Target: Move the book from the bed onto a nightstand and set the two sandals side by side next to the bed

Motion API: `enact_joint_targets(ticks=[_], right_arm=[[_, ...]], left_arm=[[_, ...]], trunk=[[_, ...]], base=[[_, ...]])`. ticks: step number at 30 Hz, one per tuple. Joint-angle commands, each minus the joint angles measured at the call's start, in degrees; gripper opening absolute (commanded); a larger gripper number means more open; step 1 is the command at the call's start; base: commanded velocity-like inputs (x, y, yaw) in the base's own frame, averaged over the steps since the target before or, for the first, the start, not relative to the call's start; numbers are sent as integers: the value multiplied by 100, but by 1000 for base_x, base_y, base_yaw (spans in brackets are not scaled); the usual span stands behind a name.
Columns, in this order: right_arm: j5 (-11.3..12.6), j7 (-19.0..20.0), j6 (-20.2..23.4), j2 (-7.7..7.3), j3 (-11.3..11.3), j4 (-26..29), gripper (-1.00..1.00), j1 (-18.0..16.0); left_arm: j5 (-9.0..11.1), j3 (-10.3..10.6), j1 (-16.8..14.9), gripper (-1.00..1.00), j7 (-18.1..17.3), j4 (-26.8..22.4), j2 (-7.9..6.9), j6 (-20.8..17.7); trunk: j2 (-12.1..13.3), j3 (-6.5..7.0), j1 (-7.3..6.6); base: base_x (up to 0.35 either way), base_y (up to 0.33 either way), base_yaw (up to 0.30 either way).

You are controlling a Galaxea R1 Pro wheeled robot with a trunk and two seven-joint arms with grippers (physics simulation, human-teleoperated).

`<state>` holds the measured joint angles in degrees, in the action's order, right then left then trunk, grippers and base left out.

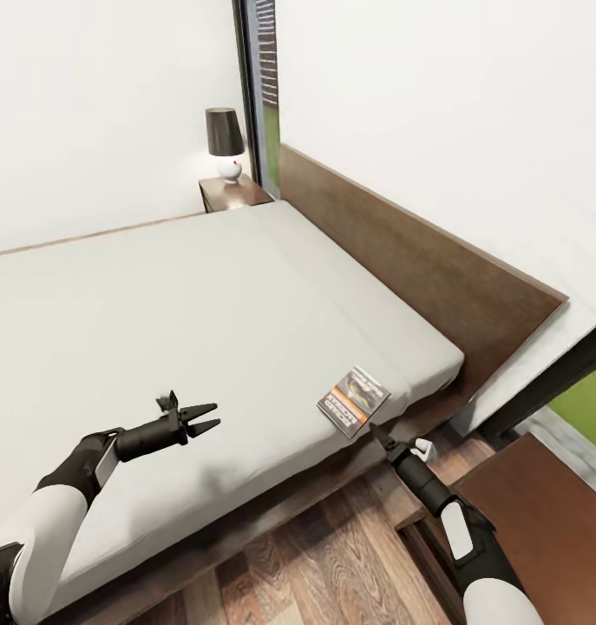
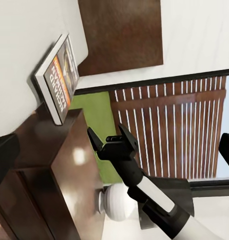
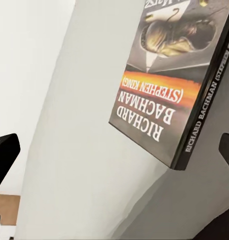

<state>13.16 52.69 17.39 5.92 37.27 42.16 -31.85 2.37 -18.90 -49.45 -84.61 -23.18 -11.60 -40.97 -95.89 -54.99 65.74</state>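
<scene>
Off-white mattress of the bed (image 1: 202, 304) carries the book (image 1: 353, 400) at its corner. Just short of it, the right gripper (image 1: 377, 431) has its jaws parted and empty; the left gripper (image 1: 202, 418) hovers over the mattress, also spread.

Dark book (image 1: 354, 400) with orange band, off-white bed (image 1: 202, 321), brown headboard (image 1: 419, 260).

Head view high, looks down over bed (image 1: 202, 321); both wrist views low, sharing book (image 3: 174, 85) at mattress corner.

Bedroom: bed (image 1: 202, 321), nightstand (image 1: 231, 192), lamp (image 1: 224, 143)
</scene>
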Motion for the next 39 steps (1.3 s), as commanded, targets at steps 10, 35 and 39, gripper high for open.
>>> enact_joint_targets(ticks=[10, 35, 39], right_arm=[[20, 22, 54, 6, 26, 3, 100, -5], [20, 22, 54, 6, 26, 3, 100, -5], [20, 22, 54, 6, 26, 3, 100, -5]], left_arm=[[-3, -4, -3, 100, -20, 5, 0, -59], [-8, -1, -3, 100, 56, 5, 0, -60], [-9, -1, -3, 100, 131, 6, 0, -60]], trunk=[[-2, -4, 1], [-242, -112, 133], [-323, -147, 177]], base=[[29, 10, 0], [0, 0, 0], [0, 0, 0]])
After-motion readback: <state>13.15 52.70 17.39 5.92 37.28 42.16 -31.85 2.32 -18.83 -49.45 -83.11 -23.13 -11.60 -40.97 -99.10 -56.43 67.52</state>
